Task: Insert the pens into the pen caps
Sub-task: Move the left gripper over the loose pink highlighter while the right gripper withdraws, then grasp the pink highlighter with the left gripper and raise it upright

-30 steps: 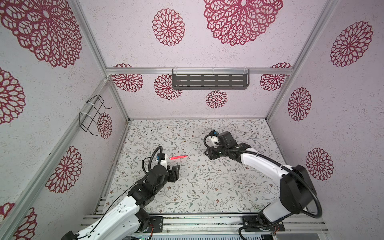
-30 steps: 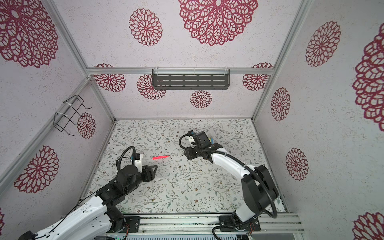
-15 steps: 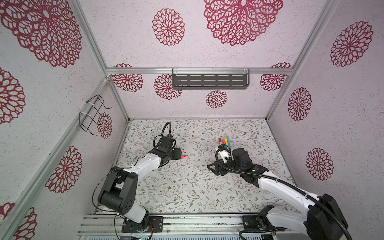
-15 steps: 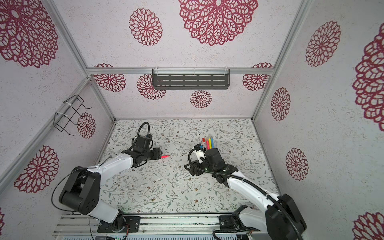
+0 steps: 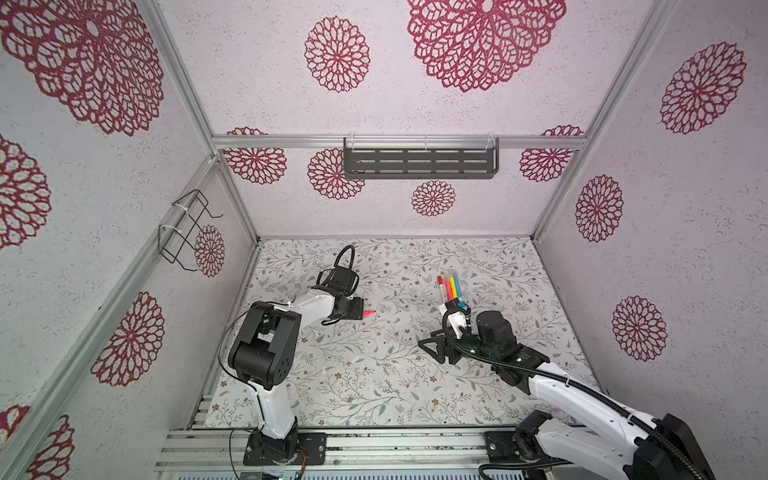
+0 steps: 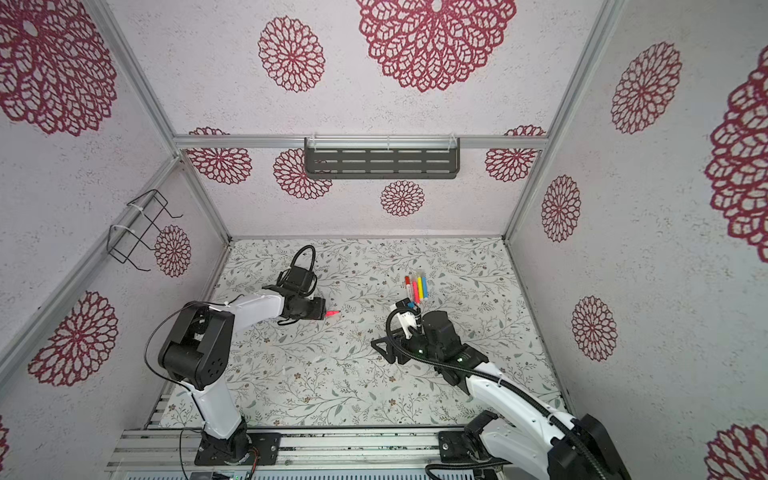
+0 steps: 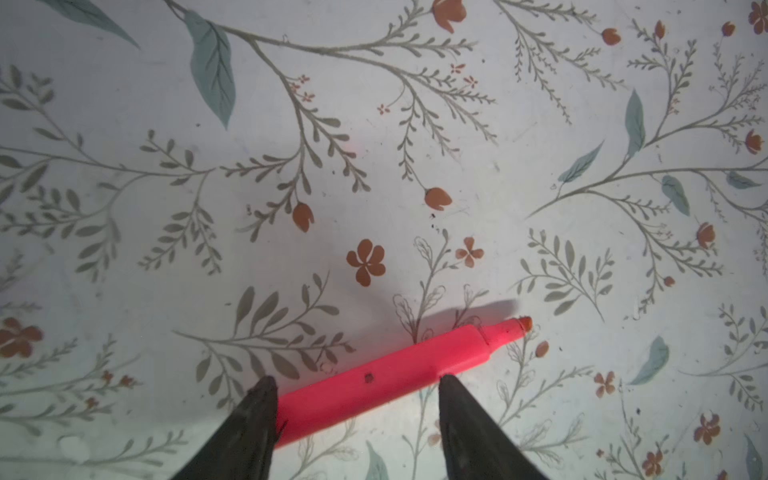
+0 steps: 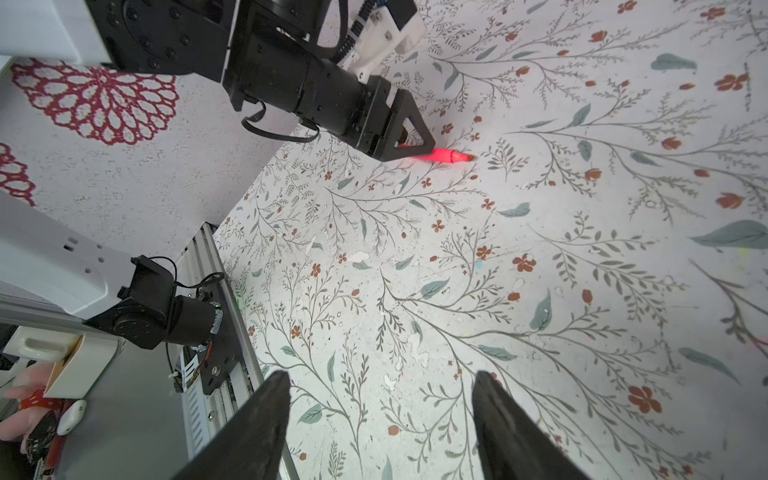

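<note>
A pink pen (image 7: 386,384) lies uncapped on the floral mat, its tip (image 5: 370,312) poking out past my left gripper (image 5: 358,310). That gripper (image 7: 357,382) stands open astride the pen, which runs slantwise between the black fingers; its back end hides behind one finger. Red, pink, yellow and blue pens (image 5: 449,287) lie side by side at the back right in both top views (image 6: 417,289). My right gripper (image 5: 430,347) hangs open over bare mat in front of them, with nothing between its fingers (image 8: 380,378). I cannot make out the pen caps for sure.
Small pale flecks (image 8: 357,256) dot the mat (image 5: 374,395) between the arms; I cannot tell if any are caps. A dark slotted shelf (image 5: 419,163) hangs on the back wall and a wire rack (image 5: 185,228) on the left wall. The metal rail (image 5: 374,440) runs along the front edge.
The left arm swung from the front to the pink pen and now stands astride it. The right arm drew back from the rear, uncovering the row of pens. The left elbow swung and the right arm drew further back in the last half second.
</note>
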`<state>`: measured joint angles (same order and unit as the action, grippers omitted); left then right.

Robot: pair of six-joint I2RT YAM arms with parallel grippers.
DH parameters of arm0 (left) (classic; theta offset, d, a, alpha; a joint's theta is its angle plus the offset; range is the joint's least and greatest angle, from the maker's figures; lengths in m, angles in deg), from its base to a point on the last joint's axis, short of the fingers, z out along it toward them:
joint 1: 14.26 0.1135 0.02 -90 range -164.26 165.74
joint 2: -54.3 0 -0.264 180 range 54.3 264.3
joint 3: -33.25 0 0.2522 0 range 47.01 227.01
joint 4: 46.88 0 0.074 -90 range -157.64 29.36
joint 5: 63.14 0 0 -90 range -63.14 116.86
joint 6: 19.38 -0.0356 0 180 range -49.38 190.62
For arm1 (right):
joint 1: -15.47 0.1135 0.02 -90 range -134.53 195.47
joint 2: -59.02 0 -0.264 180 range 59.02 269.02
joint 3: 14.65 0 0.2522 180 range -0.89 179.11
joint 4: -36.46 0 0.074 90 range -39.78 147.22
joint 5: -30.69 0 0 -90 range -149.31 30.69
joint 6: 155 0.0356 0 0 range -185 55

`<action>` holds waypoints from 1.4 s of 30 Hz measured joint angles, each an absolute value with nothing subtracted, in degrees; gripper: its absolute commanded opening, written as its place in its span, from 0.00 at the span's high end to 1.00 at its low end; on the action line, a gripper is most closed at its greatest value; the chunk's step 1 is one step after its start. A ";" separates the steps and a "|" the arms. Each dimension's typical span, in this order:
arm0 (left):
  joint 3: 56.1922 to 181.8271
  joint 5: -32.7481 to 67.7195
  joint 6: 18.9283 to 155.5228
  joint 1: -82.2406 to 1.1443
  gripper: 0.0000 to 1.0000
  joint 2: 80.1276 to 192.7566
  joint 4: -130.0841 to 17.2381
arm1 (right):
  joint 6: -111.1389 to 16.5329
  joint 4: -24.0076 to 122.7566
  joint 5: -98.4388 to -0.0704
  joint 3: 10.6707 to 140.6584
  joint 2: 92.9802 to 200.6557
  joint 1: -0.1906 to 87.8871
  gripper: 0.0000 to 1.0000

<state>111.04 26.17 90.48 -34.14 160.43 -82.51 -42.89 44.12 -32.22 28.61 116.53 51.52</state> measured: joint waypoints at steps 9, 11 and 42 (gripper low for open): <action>110.49 26.37 90.83 -34.88 0.37 160.34 -82.82 | -42.28 43.44 -32.48 27.58 115.79 51.52 0.29; 109.99 26.65 91.18 -35.51 0.37 160.03 -82.77 | -42.19 43.29 -32.65 27.58 115.24 51.52 0.29; 105.20 28.18 90.02 -42.62 0.92 156.73 -82.75 | -40.14 49.75 -44.21 26.66 108.14 50.32 0.28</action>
<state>105.20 28.18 90.02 -42.62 156.73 -82.75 -40.14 49.75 -44.21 26.66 108.14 50.32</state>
